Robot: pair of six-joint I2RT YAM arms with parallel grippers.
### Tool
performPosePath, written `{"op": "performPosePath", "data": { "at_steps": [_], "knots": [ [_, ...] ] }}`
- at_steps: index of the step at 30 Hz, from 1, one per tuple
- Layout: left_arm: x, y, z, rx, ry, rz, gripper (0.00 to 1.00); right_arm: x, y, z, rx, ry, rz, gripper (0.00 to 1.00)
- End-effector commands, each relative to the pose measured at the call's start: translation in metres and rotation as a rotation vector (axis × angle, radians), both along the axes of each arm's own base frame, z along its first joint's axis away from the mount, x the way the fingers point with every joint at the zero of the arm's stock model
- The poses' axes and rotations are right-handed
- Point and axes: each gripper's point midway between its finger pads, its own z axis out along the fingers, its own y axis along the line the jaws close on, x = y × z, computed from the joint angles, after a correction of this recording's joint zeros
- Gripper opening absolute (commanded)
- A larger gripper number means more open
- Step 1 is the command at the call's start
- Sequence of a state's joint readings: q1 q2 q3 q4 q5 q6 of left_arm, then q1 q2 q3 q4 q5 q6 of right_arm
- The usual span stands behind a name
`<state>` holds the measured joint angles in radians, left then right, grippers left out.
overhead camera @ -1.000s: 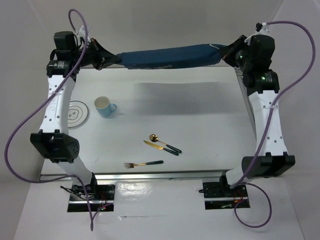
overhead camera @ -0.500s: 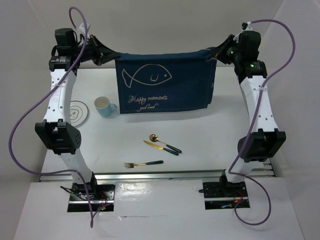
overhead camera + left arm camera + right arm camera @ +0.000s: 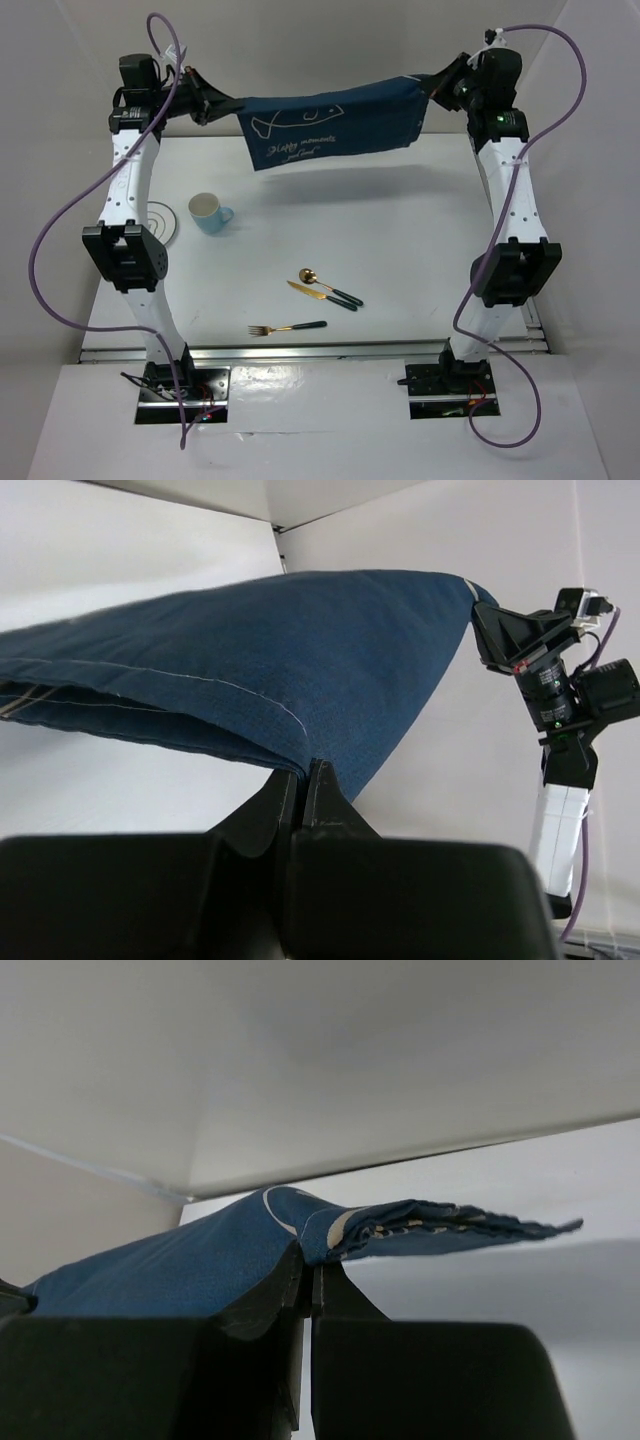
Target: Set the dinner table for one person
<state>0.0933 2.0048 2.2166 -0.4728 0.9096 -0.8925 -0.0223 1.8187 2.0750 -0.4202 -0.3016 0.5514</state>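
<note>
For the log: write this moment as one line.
left gripper: shut on placemat | right gripper: shut on placemat | placemat: stretched above dinner table

Plain white walls close in 3 sides. The far wall [image 3: 320,50] rises behind both the left claw [image 3: 207,104] and the right claw [image 3: 432,88]. The left wall [image 3: 45,120] stands outboard of the left claw, and the right wall [image 3: 600,200] outboard of the right claw. Below the 2 claws lies the dinner table [image 3: 400,240], white, with a metal rail [image 3: 320,351] along its near edge. A soft grey shadow [image 3: 340,178] falls on it between the claws. Light is even and diffuse. In the left wrist view, a wall seam [image 3: 279,548] runs above the claw.
</note>
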Motion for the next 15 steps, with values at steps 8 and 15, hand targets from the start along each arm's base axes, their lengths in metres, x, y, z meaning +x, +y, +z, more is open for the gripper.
{"op": "performPosePath", "data": {
  "at_steps": [8,15],
  "knots": [
    [-0.073,-0.003,-0.111,0.109,0.185,-0.020,0.09,-0.073,-0.005,-0.133,0.032,0.233,-0.004,0.00],
    [-0.127,-0.001,-0.168,0.208,0.308,-0.010,0.97,-0.160,0.012,-0.232,0.017,0.473,0.092,0.87]
  ]
}}
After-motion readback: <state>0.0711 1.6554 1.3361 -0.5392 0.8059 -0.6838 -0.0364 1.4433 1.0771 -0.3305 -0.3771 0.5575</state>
